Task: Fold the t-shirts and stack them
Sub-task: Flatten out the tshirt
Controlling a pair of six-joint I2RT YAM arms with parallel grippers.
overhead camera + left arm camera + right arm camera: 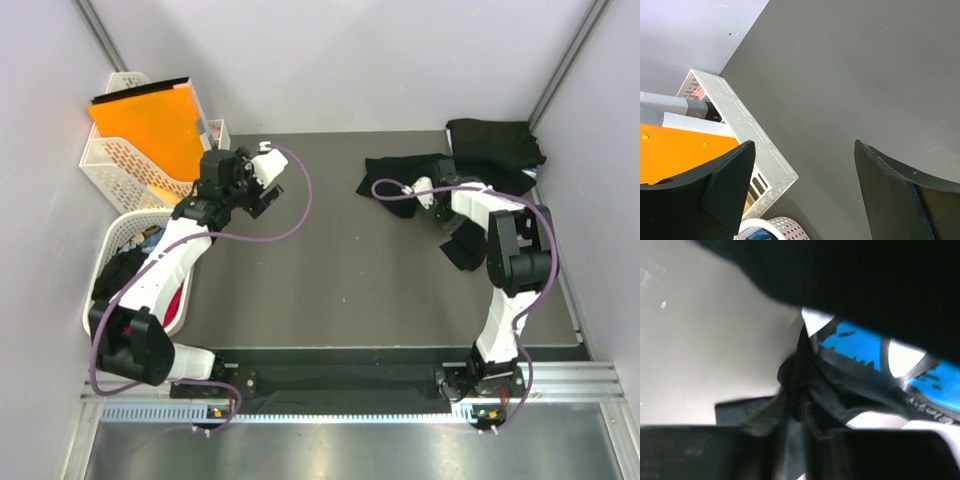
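While right hand [792, 432] pinches black t-shirt [395, 168], left hand [802, 150] spread, round basket [108, 245] holds shirts [120, 268]

Top camera looks down from the near edge over the whole dark grey table [340, 280]. The high left-wrist view shares its flat orange plastic folder [670, 155]; the right-wrist view hugs a black, blue-printed cloth t-shirt [855, 342].

The left arm [165, 262] and right arm [497, 330] both have white links between bulky black joint housings. A thin purple cable [308, 195] runs along each in loose loops. The left claw [805, 146] has two broad matte-black fingers [720, 185] with rounded edges.
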